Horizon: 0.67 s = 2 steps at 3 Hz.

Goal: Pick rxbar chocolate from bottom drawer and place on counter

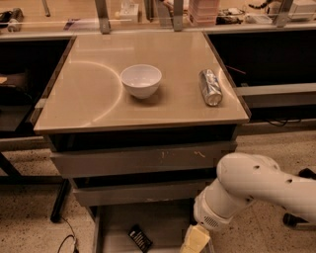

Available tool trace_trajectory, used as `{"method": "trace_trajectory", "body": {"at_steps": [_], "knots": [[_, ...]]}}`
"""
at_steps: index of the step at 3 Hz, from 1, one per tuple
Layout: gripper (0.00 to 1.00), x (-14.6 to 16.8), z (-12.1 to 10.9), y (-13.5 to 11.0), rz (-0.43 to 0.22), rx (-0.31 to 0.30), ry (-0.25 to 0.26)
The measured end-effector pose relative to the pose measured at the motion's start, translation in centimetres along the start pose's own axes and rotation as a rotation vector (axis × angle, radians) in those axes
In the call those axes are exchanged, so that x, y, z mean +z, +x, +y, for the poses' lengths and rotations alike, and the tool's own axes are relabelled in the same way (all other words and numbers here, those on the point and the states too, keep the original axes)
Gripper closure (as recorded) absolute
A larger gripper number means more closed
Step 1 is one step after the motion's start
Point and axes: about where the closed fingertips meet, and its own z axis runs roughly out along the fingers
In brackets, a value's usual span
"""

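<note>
The rxbar chocolate (pixel 140 238), a small flat black wrapper with white print, lies on the grey floor of the open bottom drawer (pixel 163 220), left of centre. The beige counter (pixel 98 99) tops the drawer cabinet. My white arm comes in from the right. My gripper (pixel 193 242) is at the bottom edge of the view, over the right side of the drawer, to the right of the bar and apart from it. The tip of the gripper is cut off by the frame edge.
A white bowl (pixel 141 80) stands mid-counter and a silver can (pixel 211 87) lies on its side near the counter's right edge. Two scuffed grey drawers (pixel 138 160) are shut above the open one. A cluttered bench (pixel 148 10) runs behind. A black cable (pixel 66 239) lies on the floor at left.
</note>
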Motion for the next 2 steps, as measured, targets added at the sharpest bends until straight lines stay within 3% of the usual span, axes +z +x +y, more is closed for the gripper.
{"method": "trace_trajectory", "body": {"at_steps": [1, 2], "knots": [[0.00, 4.95, 0.26, 1.37, -0.046, 0.062, -0.084], [0.00, 5.05, 0.33, 1.38, -0.044, 0.059, -0.085]]}}
